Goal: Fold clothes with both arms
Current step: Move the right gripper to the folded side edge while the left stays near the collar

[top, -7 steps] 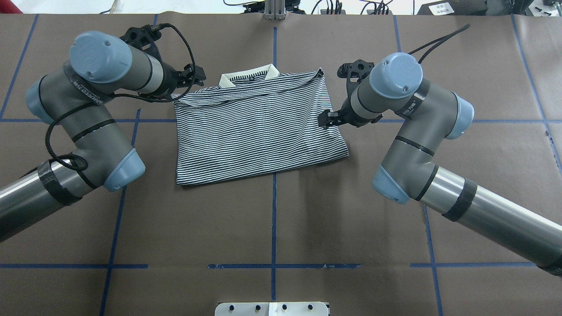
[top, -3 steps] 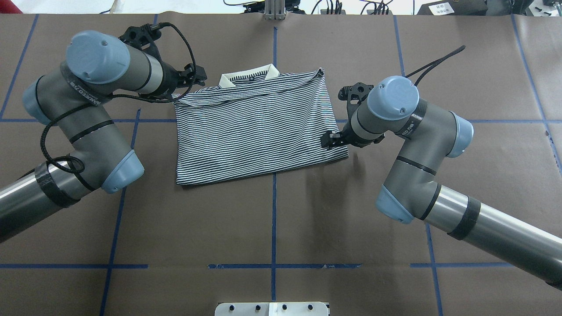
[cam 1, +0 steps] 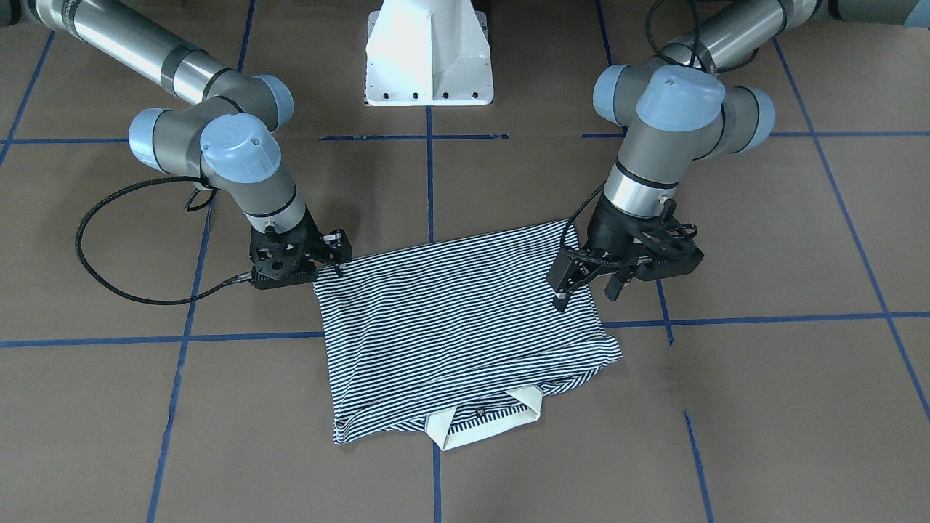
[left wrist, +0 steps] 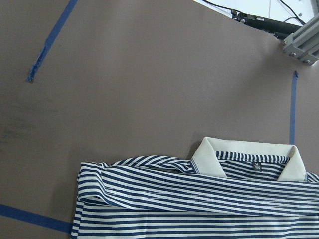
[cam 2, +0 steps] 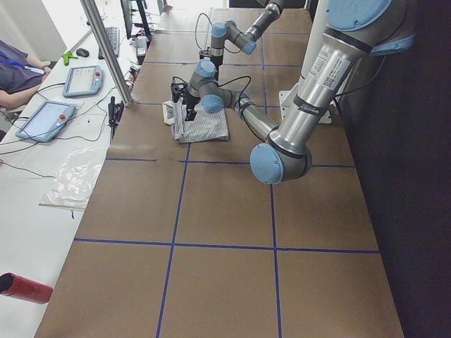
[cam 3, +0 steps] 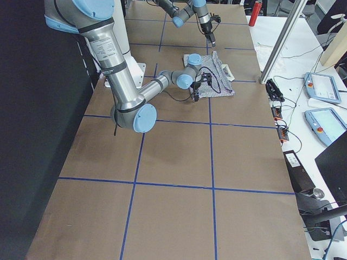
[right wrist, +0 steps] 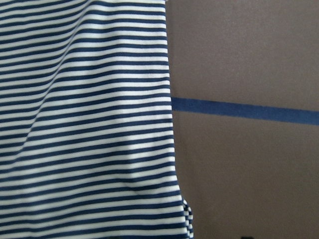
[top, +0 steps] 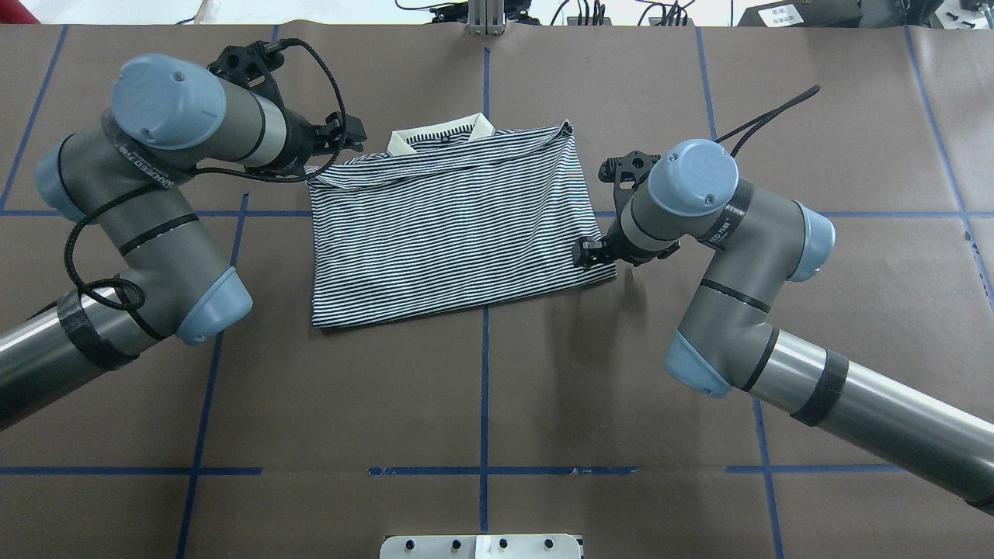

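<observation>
The shirt (top: 458, 225) lay folded flat mid-table (top: 349, 404), collar (top: 439, 130) at the far edge. My L gripper (cam 1: 587, 290) hung over its far-left corner, fingers spread, holding nothing. My R gripper (top: 582, 253) sat low at the shirt's right edge nr the near corner. It was wide open, with no cloth in it.

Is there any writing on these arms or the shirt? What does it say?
Left arm: white lettering on its band, too blurred to read.
Right arm: the same lettering, also unreadable.
Shirt: neck tag too small to read.
Nothing else legible.
</observation>
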